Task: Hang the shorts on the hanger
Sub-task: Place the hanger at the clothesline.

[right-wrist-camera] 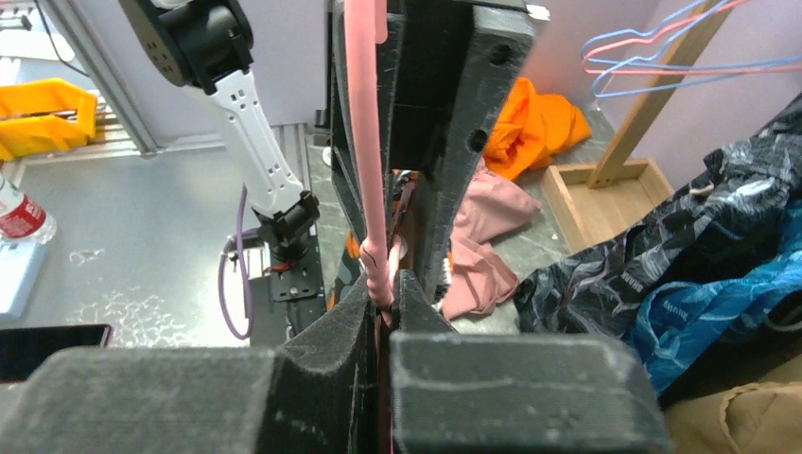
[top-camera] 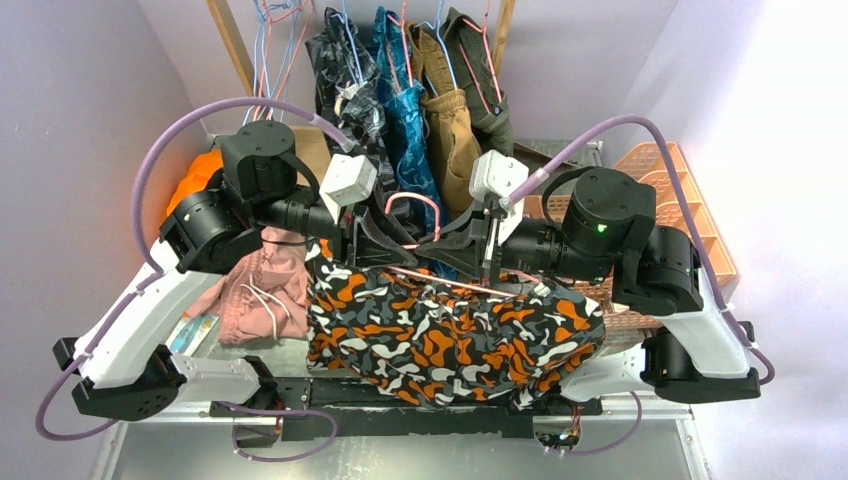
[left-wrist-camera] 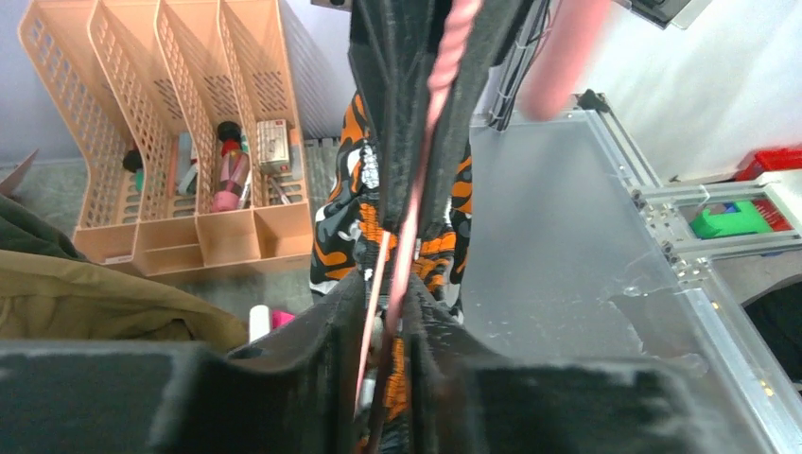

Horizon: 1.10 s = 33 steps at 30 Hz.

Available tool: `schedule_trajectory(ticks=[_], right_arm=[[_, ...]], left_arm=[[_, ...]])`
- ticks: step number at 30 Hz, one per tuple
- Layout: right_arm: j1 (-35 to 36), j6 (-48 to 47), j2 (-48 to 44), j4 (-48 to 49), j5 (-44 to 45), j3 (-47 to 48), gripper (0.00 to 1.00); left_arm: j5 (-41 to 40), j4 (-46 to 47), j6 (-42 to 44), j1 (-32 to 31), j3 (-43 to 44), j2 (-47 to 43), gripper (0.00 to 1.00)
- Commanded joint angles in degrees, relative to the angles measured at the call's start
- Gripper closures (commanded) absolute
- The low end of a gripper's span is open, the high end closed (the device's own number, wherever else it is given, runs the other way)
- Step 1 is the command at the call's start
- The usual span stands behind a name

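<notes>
Plain lavender walls are boxing in a metal table point(left-wrist-camera: 558, 218). A rack of clothes point(top-camera: 400, 100) is hanging at the back and an orange file tray point(left-wrist-camera: 189, 142) is sitting off to my right.

The shorts point(top-camera: 450, 335) are hanging in the air below the hanger, in front of my two arm bases. Their top edge is riding up toward the hanger point(right-wrist-camera: 364, 142). The hanger is hovering just above them with its hook pointing toward the rack and its lower bar running along the waistband. I'm not seeing the fabric draped over the bar, and from up top I can't tell how it's held up.

My right gripper point(right-wrist-camera: 383, 293) is pinching tight on the pink wire, with both pads pressing right against it.

My left gripper point(left-wrist-camera: 386, 312) is straddling the same wire from the other side, and the fingers are sitting really close on either side of it. I honestly can't tell if they're clamping it or just hugging it.

The two grippers are facing each other, nearly nose to nose. A pair of pink shorts point(top-camera: 262, 290) is lying crumpled on my left, just beside the camo pair.
</notes>
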Motion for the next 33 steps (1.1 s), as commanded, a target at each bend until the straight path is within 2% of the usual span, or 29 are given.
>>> schedule_trajectory(ticks=[1,2,7,9,13,17,22,29,33], right_arm=[[0.18,0.19,-1.09,4.46,0.56,-0.35,1.0],[0.14,0.27,-1.03,4.39,0.43,-0.36,1.0],[0.14,1.18,-0.82,3.0,-0.02,-0.4,1.0],[0.07,1.77,-1.13,2.23,0.3,-1.01,0.88],[0.14,3.39,-1.78,0.65,0.84,-2.3,0.7],[0.18,4.57,-4.01,2.07,-0.56,-4.24,0.59],[0.14,6.35,-6.09,5.97,-0.75,-8.31,0.56],[0.15,8.16,-6.6,11.09,-4.25,-9.32,0.54],[0.14,9.15,-5.35,12.22,-4.76,-8.83,0.58]], left_arm=[[-2.38,0.12,0.93,-0.5,0.83,-0.97,0.89],[-2.95,0.7,0.82,-0.48,0.43,-1.49,0.92],[-4.14,5.15,1.1,-0.48,-3.65,-5.12,0.93],[-4.59,7.25,1.4,-0.51,-5.71,-6.87,0.93],[-4.59,12.15,1.33,-0.5,-9.47,-9.9,0.93],[-2.35,13.61,2.03,-0.47,-11.16,-10.49,0.93],[0.79,13.79,2.42,-0.47,-11.9,-9.71,0.93],[2.51,13.45,2.8,-0.51,-11.87,-8.99,0.93],[2.47,13.88,2.81,-0.5,-12.23,-9.31,0.93]])
